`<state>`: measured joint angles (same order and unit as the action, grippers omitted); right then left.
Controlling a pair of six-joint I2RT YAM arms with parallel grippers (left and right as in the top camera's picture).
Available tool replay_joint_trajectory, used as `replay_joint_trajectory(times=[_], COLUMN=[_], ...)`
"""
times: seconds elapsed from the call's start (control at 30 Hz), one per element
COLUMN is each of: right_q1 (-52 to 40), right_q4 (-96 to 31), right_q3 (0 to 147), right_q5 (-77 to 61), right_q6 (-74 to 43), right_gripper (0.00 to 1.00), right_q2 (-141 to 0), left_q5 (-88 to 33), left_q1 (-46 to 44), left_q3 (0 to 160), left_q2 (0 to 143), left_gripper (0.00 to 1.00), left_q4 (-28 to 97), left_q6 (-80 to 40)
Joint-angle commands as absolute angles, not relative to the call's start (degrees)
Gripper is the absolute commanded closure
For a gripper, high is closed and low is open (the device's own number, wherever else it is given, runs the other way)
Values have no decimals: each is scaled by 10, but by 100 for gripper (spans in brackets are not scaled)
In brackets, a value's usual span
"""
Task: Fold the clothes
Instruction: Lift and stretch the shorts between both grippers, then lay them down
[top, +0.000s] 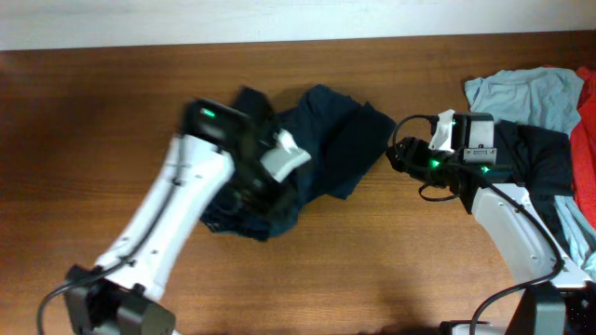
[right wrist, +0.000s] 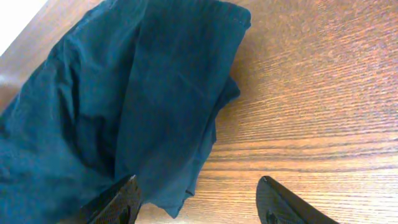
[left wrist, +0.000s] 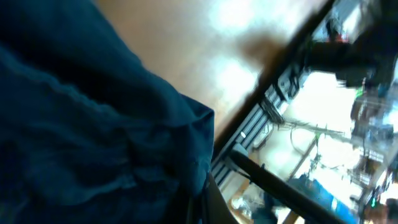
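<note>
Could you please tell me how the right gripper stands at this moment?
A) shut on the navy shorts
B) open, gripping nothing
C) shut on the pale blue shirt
B: the right wrist view shows the right gripper with fingers spread apart, the navy shorts held up in part by the left gripper.

The shorts (top: 326, 140) are soft, matt navy cloth, creased. The worktop (top: 93, 112) is brown wood with clear grain and a mild sheen. At three o'clock a pale blue shirt (top: 526, 93) looks like thin matt cloth. The right pincer (right wrist: 198, 199) has matt black fingers (right wrist: 118, 200).
</note>
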<state>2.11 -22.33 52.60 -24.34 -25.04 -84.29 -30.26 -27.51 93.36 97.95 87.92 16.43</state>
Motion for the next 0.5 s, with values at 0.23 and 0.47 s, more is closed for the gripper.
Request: replay_joint_trajectory(times=[0.23,0.47], right_q1=[24,24], right_q4=[-221,-221], right_q3=[536,536], right_q5=[-249,-249], right_q6=[-244,-244], right_gripper=[35,35], right_q2=[-832,-832], left_q5=[-254,-224], left_q1=[-468,-447], left_q3=[836,868], left_q2=[975,975], left_gripper=[60,49], left_q4=[849,852], left_q6=[181,157])
